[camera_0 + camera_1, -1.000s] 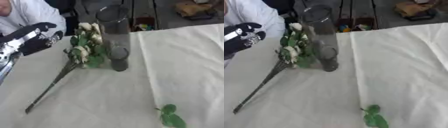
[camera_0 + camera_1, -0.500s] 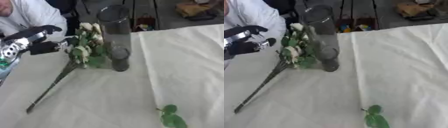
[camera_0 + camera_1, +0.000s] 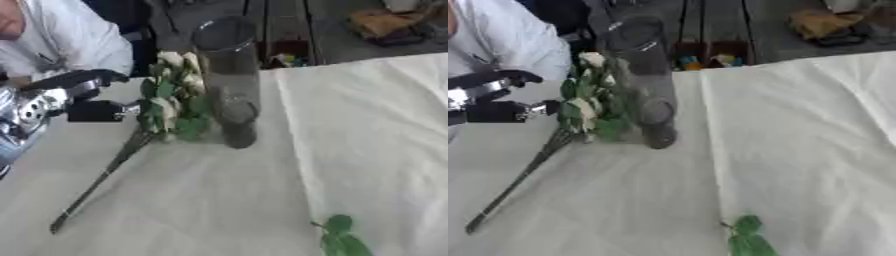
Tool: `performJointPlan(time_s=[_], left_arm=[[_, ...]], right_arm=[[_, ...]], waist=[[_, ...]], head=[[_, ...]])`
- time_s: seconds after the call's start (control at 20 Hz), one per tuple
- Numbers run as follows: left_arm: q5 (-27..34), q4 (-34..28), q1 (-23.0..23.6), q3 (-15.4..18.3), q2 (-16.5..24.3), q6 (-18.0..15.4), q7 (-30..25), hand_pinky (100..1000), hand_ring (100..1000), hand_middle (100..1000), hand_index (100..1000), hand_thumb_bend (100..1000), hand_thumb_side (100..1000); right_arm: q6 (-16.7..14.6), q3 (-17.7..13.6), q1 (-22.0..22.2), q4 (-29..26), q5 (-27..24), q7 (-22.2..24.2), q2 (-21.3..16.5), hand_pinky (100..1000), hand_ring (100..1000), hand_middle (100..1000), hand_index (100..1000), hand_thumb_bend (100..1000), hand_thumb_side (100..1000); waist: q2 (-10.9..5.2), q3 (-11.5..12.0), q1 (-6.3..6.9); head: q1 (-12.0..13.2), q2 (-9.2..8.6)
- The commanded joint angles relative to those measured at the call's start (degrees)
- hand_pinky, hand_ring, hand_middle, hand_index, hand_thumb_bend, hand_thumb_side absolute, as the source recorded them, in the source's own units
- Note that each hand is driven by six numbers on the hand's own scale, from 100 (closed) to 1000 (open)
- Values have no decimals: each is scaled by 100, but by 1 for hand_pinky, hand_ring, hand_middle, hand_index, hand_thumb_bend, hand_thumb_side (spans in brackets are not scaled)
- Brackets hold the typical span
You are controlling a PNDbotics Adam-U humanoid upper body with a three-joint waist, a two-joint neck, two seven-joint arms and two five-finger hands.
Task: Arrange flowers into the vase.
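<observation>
At the table's left edge the left hand (image 3: 80,97) reaches in with fingers and thumb spread apart, holding nothing, its thumb tip just beside the flower heads. The flowers (image 3: 173,97), a bunch of pale blooms with green leaves, lie on the white tablecloth (image 3: 367,145), heads leaning against the vase and stems (image 3: 98,177) trailing toward the near left corner. The vase (image 3: 229,82), tall and of clear glass, stands upright near the far edge. A loose green leaf (image 3: 339,237) lies by the near edge.
</observation>
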Motion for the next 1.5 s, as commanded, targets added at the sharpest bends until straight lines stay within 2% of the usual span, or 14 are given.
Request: performJointPlan(time_s=[0.05,0.7,1.5], left_arm=[[59,20,-56,-4,245,37,-167,955,1000,1000,1000,451,830],[-24,232,-3,-152,251,84,-354,949,1000,1000,1000,447,804],[-251,1002,-199,-472,-46,107,-404,942,986,993,1000,428,817]], right_arm=[[-16,4,-47,-100,-68,10,-51,621,665,575,731,100,936],[-16,12,-49,-100,-85,22,-40,622,659,571,728,100,939],[-9,29,-47,-100,-104,50,-17,624,654,564,716,100,943]], waist=[[-107,-5,-18],[-65,-32,-9],[-11,-94,4]], head=[[5,-86],[23,-153],[47,-139]])
